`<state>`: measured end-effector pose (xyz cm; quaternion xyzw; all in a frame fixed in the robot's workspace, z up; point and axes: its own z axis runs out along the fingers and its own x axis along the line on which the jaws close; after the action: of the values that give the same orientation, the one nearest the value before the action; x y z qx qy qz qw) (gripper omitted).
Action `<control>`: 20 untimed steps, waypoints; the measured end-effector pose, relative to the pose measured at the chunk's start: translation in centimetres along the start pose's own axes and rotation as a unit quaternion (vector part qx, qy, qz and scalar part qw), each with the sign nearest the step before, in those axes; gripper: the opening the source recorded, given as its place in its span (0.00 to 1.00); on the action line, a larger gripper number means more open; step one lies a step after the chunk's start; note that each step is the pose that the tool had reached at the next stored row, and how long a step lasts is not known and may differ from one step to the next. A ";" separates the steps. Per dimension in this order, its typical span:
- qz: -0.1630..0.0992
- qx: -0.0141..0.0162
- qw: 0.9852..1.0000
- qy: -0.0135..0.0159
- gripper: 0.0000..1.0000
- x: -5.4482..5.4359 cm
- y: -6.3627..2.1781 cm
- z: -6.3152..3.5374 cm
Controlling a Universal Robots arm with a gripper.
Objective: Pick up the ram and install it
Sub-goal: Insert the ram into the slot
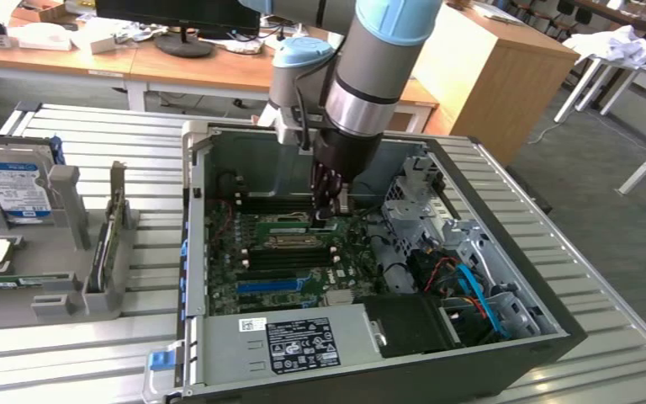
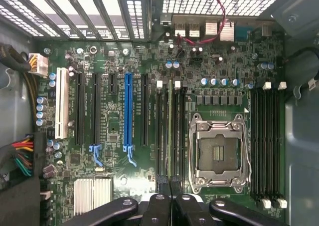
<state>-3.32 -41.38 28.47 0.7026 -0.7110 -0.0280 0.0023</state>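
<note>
The open computer case lies flat on the slatted table so that the motherboard faces upward, and the arm reaches straight down into it, well inside the case's edges. The gripper has its jaws clamped on the ram — a thin pale-green strip seen edge-on. It is apparently held upright and parallel to the black memory slots beside the processor socket, to suit square seating.

case: matt dark metal | bench: ribbed bare metal | desk: wood
</note>
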 end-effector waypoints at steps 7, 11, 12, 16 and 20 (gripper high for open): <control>0.000 0.000 1.000 0.000 0.12 0.0 -0.13 0.00; 0.000 0.000 1.000 0.000 0.12 0.3 -0.13 -0.02; 0.000 0.000 1.000 0.000 0.12 0.3 -0.12 -0.02; 0.000 0.000 1.000 0.000 0.12 0.4 -0.13 0.10; 0.000 0.000 1.000 0.000 0.12 0.4 -0.15 0.43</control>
<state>-3.19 -41.73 28.01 0.7027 -0.7110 -0.0280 0.0023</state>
